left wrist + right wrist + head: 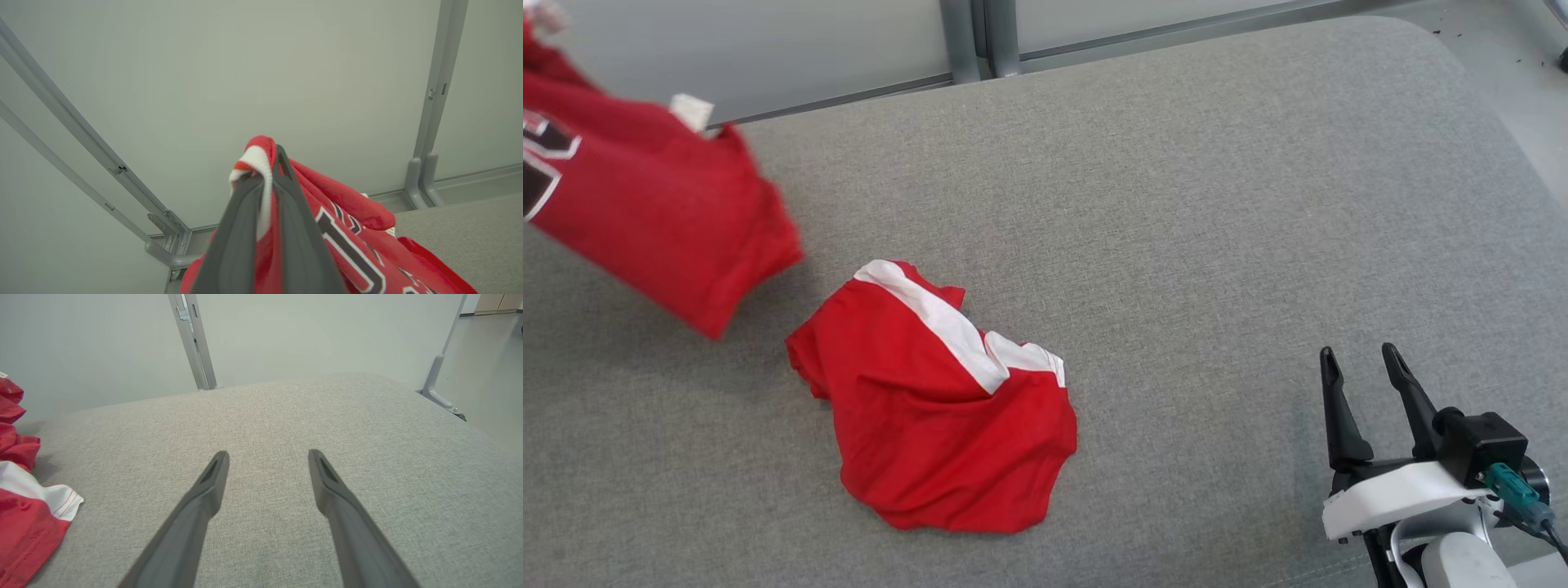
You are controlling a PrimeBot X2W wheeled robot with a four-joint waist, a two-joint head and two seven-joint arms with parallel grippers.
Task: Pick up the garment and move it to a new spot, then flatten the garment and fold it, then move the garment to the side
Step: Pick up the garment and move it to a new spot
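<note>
A red garment (662, 204) with dark, white-edged lettering hangs in the air at the upper left of the head view, its lower end just above the grey cushion (1217, 204). In the left wrist view my left gripper (265, 167) is shut on the garment's (347, 228) red-and-white ribbed edge, and the cloth drapes down to the right of the fingers. My right gripper (1360, 353) stands open at the lower right, over bare cushion; nothing lies between its fingers (212, 477).
A second red cloth with a white band (939, 392) lies crumpled mid-cushion, also at the left edge of the right wrist view (24, 514). Pale wall panels on grey metal posts (980, 37) run behind the cushion. Floor (1503, 57) shows beyond its rounded right corner.
</note>
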